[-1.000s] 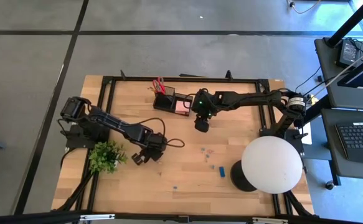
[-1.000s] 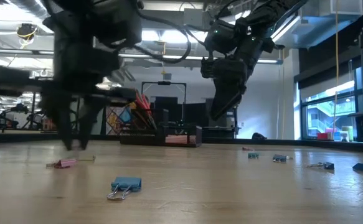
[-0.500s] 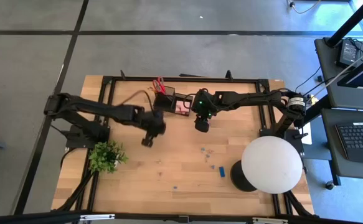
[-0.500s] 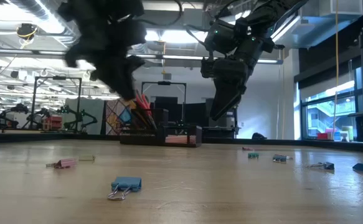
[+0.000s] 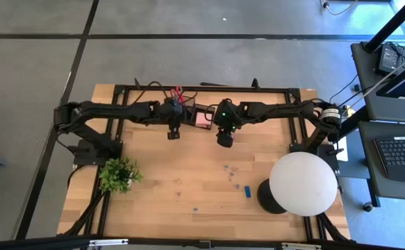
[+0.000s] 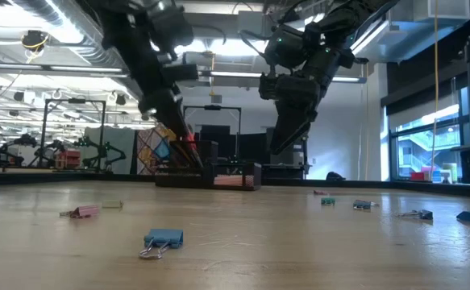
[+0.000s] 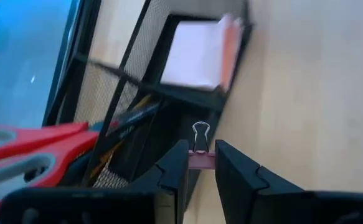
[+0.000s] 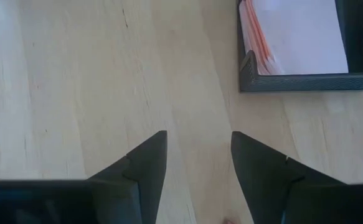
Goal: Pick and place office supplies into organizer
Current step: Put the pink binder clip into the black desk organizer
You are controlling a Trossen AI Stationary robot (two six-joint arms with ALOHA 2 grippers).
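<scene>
The left hand (image 7: 200, 163) has swung from near the green potted plant (image 5: 119, 173) across the wooden tabletop (image 5: 202, 167) to the small black mesh desk organizer (image 5: 192, 114), pinching a small pink binder clip (image 7: 199, 157) between its fingertips just above the organizer's taller cup. Red-handled scissors (image 7: 25, 149) stand in that cup; a pink sticky-note pad (image 7: 200, 53) lies in the lower tray. The right hand (image 8: 197, 165) hovers beside the tray, fingers spread, holding nothing.
</scene>
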